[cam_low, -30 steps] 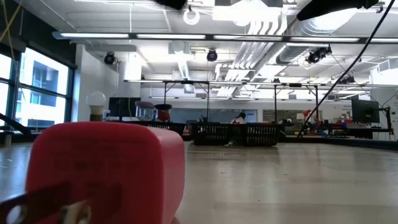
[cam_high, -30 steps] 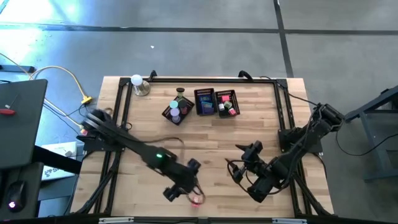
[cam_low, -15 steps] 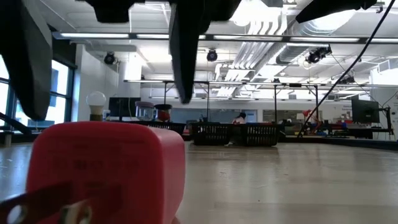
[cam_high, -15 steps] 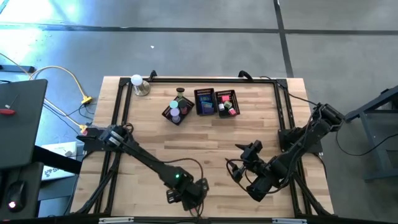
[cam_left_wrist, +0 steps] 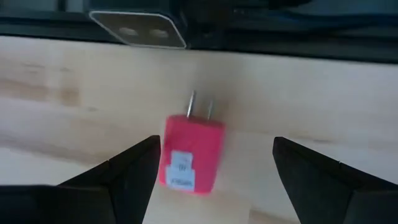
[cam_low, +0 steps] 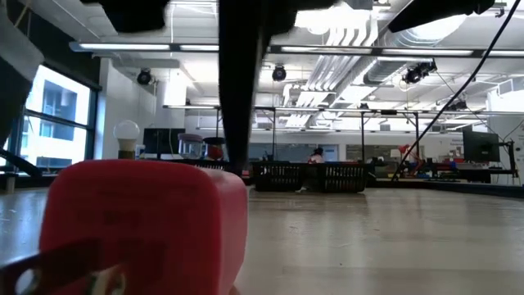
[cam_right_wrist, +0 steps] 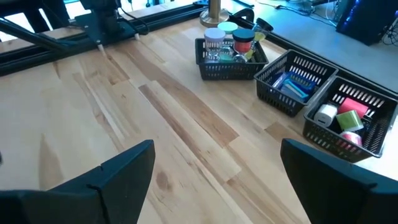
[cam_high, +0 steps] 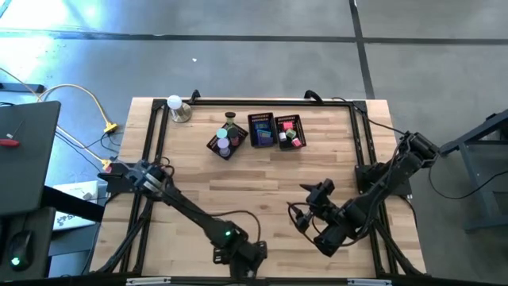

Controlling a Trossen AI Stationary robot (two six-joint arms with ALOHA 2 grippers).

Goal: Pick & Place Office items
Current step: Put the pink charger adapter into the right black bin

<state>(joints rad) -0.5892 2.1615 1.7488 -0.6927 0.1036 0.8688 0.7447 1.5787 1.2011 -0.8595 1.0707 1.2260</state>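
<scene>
The left gripper (cam_left_wrist: 214, 171) hangs at the table's (cam_high: 262, 171) near edge with its jaws spread wide, and the red plug adapter (cam_left_wrist: 189, 152) lies flat on the wood between the two fingers (cam_left_wrist: 134, 168), touching neither, its prongs pointing away from the gripper. The right gripper (cam_right_wrist: 214, 180) waits over the table's near right part, jaws also apart and empty, with the three black mesh baskets (cam_right_wrist: 292, 84) of small items well ahead of it.

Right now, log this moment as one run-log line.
left hand: open, straddling red plug adapter at table's near edge, not gripping | right hand: open, idle above table | baskets: filled, far side
</scene>
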